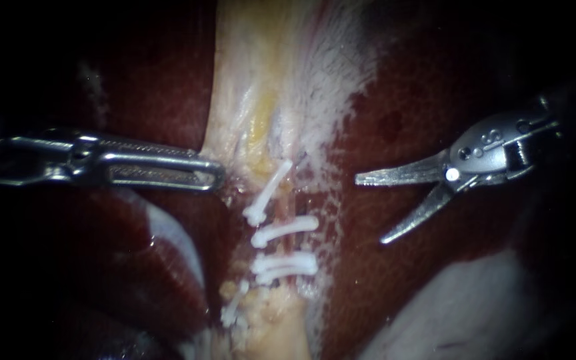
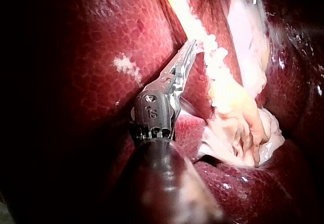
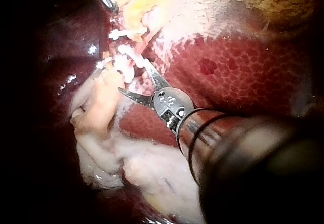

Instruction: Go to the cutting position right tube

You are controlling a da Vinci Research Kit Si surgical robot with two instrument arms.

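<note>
Several white clips [image 1: 285, 230] sit across a thin tube [image 1: 289, 245] that runs down the pale strip of tissue [image 1: 255, 80] between the liver lobes. I cannot tell a left tube from a right one. My right instrument [image 1: 370, 210] has two slim blades standing open, over the liver just to the right of the clips and not touching them. In the right wrist view its open blades [image 3: 132, 77] point at the clips [image 3: 126, 52]. My left instrument [image 1: 211, 177] has long jaws shut on the left edge of the pale tissue, above the clips. The left wrist view shows them [image 2: 190, 47] on that edge.
Dark red liver [image 1: 421, 100] lies on both sides of the strip. A whitish fold [image 1: 475, 313] lies at the lower right, under my right instrument. Lumpy yellow-white tissue [image 1: 281, 327] sits below the lowest clips.
</note>
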